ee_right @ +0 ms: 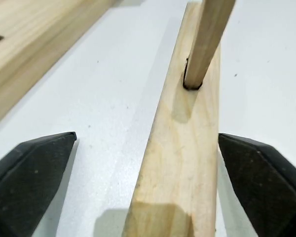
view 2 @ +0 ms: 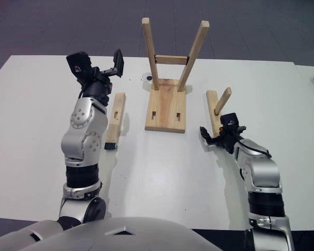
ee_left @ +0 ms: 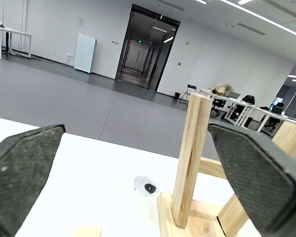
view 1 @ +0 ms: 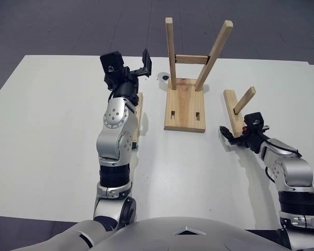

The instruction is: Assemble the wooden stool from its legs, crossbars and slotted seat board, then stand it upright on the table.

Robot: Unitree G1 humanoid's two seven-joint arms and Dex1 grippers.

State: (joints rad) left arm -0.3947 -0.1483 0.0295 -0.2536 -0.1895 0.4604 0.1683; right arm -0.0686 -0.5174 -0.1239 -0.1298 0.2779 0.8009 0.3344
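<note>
Two upright legs (view 1: 170,49) stand in the far end of the seat board (view 1: 184,107), which lies flat on the white table (view 1: 52,115). A crossbar (view 1: 191,59) joins these legs partway up. At the near end of the seat board, two slots (view 1: 174,113) are unfilled. To the right of the seat board, a loose leg (view 1: 231,104) lies flat on the table, roughly parallel to the board's long edge, and a second crossbar (view 1: 244,100) is plugged into a hole in it and angles upward. To the left of the seat board, another loose leg (view 2: 115,121) lies flat alongside the board, partly covered by the left arm. A small round object (view 1: 163,77) sits on the table just beside the board's far left corner. The left gripper (view 1: 131,70) is held above the table to the left of the board's far end, with its jaws wide apart and nothing between them. The right gripper (ee_right: 147,137) sits low to the right of the board's near end. Its pads (ee_right: 34,168) stand apart, one on either side of the near end of the loose leg that carries the second crossbar, without clamping it.
</note>
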